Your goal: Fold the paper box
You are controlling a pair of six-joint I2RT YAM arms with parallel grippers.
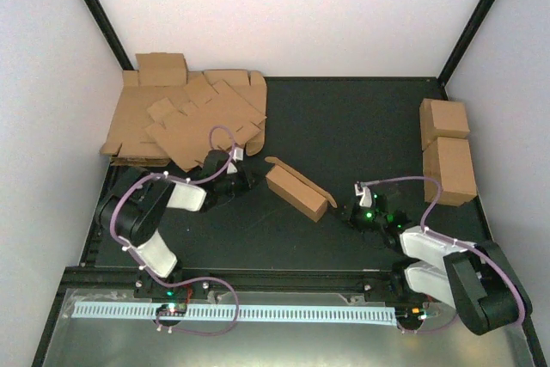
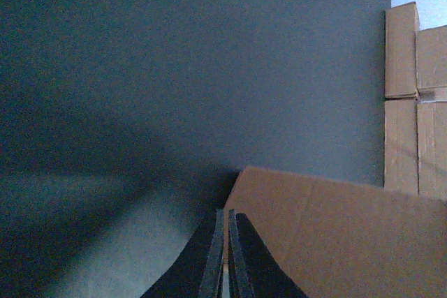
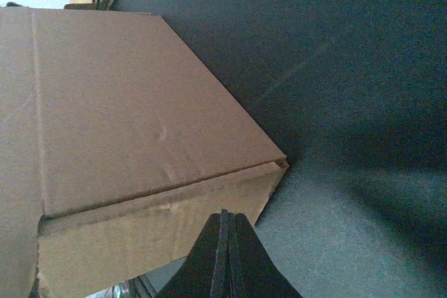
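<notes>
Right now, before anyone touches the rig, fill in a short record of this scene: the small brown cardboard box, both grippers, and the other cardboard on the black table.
task item: small long brown cardboard paper box, lying mid-table, a flap open along its far long side
left gripper: fingers shut, at the box's left end; contact unclear
right gripper: fingers shut, close to the box's right end; contact unclear
far left: heap of flat brown cardboard sheets
right edge: two blocky brown cardboard cuboids, side by side
</notes>
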